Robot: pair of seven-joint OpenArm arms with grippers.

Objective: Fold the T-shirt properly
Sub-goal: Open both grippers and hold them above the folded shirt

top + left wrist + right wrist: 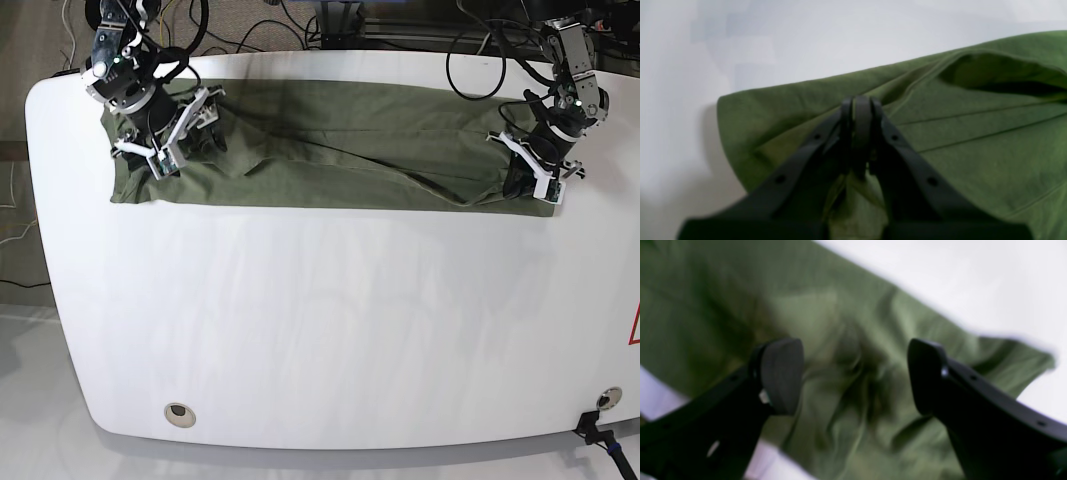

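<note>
Two pincers: left pincer (pixel 860 110) clamped on the T-shirt (pixel 330 150); right pincer (pixel 855 373) wide above it.

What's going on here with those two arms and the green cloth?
A two-armed robot is folding an olive-green T-shirt, which lies as a long band across a white table. The left gripper is shut, pinching one end of it. The right gripper is open above the other end, holding nothing.

Plain olive T-shirt (pixel 330 150), white table (pixel 330 320), blk grippers.
</note>
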